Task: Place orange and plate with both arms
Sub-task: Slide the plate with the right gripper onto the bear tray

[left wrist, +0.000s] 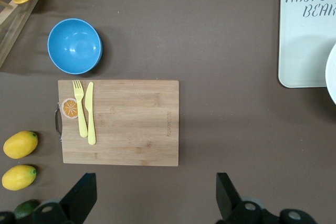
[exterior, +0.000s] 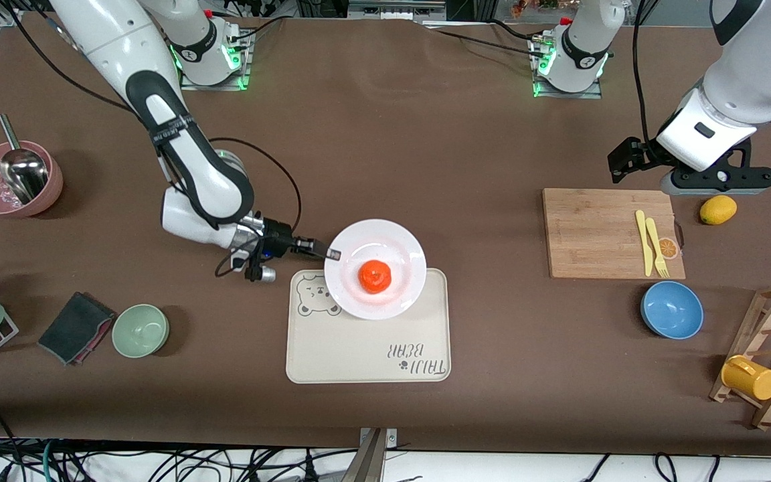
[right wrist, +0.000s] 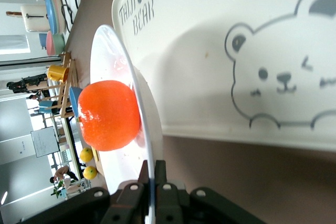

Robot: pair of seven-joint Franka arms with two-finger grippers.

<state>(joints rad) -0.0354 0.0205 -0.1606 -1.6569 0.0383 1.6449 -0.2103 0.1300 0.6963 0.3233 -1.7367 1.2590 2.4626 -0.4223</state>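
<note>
The plate (exterior: 395, 239) is held up partly above the bear-printed tray (exterior: 368, 348), its rim at about nine o'clock pinched between the closed fingers of the right gripper (exterior: 332, 254). The orange (exterior: 375, 276) is sitting on the plate, toward its five o'clock from those fingers. The left gripper (left wrist: 155, 195) is hanging with jaws spread wide and empty above bare table just beside the cutting board (exterior: 593, 234).

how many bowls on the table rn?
3. A pink bowl holding a metal scoop, at the right arm's end of the table; a pale green bowl nearer the front camera on that same end; a blue bowl beside the wooden cutting board. None looks hidden.
</note>
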